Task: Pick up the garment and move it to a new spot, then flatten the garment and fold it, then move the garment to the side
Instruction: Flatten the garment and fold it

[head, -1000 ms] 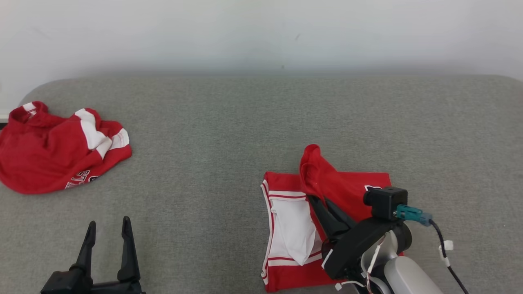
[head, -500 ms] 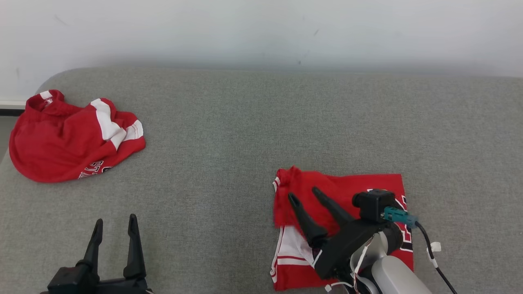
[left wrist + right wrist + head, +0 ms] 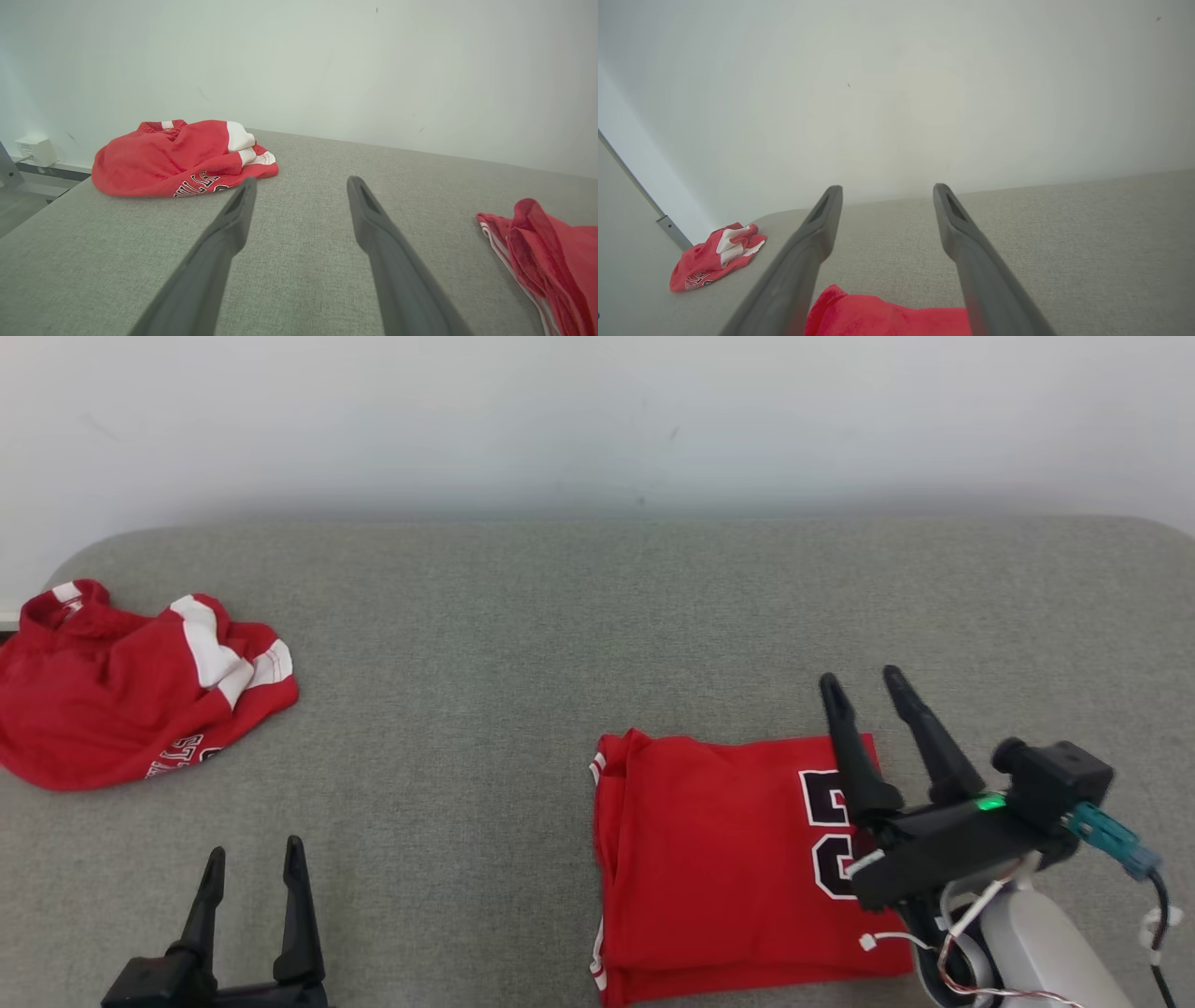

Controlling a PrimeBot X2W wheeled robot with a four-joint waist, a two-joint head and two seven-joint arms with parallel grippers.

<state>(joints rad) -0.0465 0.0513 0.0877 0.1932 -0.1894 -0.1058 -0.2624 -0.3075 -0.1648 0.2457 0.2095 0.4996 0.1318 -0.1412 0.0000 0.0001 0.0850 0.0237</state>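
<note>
Having released its pinch, the right claw (image 3: 860,678) hovers spread over the garment (image 3: 719,859), now folded flat at the front right of the bench (image 3: 523,644); left claw (image 3: 256,847) spread, idle; probably only the sideways move remains.

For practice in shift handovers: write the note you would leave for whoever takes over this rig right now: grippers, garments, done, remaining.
Left gripper: open, empty, at the near left of the grey surface.
Right gripper: open, empty, over the far right edge of the folded jersey.
Jersey lies flat, near right. Crumpled garment: far left, apart from both grippers.
Done: flattening and folding, by its look.
Left: move the folded jersey to the side.
</note>
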